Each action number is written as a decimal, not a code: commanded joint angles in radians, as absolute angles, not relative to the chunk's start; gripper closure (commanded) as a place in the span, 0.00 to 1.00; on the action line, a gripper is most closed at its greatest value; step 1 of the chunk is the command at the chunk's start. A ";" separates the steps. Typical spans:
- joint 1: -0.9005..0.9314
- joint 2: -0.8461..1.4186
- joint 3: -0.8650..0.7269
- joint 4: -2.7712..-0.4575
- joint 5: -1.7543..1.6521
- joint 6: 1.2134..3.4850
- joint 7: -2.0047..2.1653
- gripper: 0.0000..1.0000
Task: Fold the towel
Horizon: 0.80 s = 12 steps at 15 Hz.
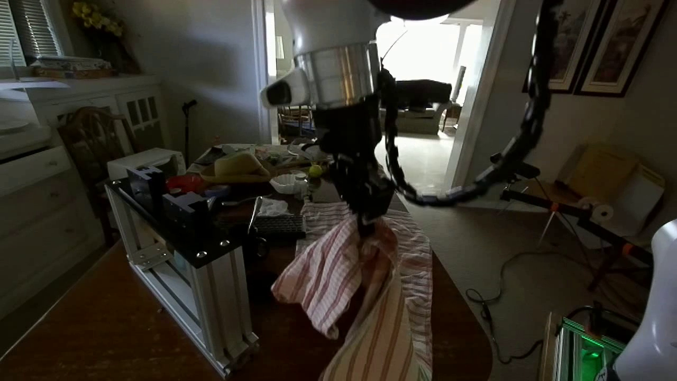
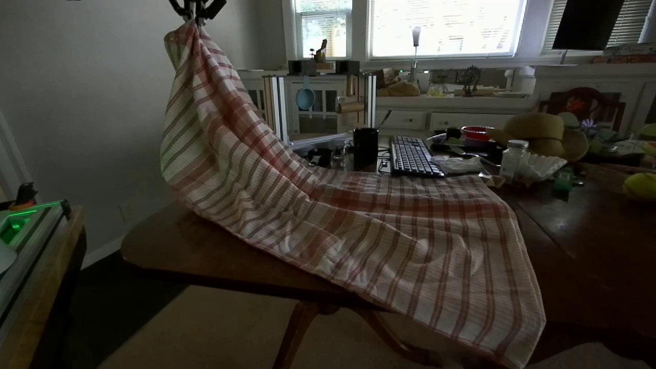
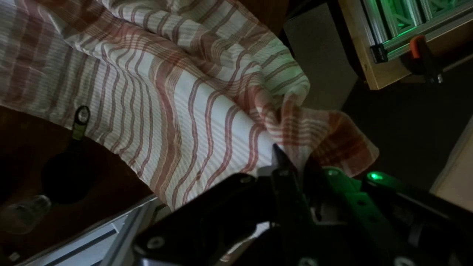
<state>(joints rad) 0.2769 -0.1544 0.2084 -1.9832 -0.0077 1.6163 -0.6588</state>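
Observation:
The towel is white with red-pink stripes. In an exterior view, one end lies wrinkled flat on the wooden table and overhangs the table's edge, while the rest rises in a steep slope to my gripper. My gripper is shut on a bunched part of the towel, high above the table. It also shows in an exterior view, where the towel hangs in folds below the fingers. In the wrist view, the towel is pinched between the fingertips, and a small flap sticks out beyond them.
A metal frame with a black top stands on the table beside the towel. A keyboard, a black mug, a glass jar and a straw hat sit along the towel's side. A yellow-green ball lies further along.

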 commanded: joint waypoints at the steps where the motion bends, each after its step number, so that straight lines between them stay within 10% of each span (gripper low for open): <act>1: 0.224 -0.174 0.149 -1.879 -0.019 1.474 -0.729 0.98; 12: 0.055 -0.031 -0.003 -1.690 -0.230 1.542 -0.772 0.98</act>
<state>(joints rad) 0.0845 -0.1214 0.0101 -1.7440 -0.1747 1.4887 -0.7731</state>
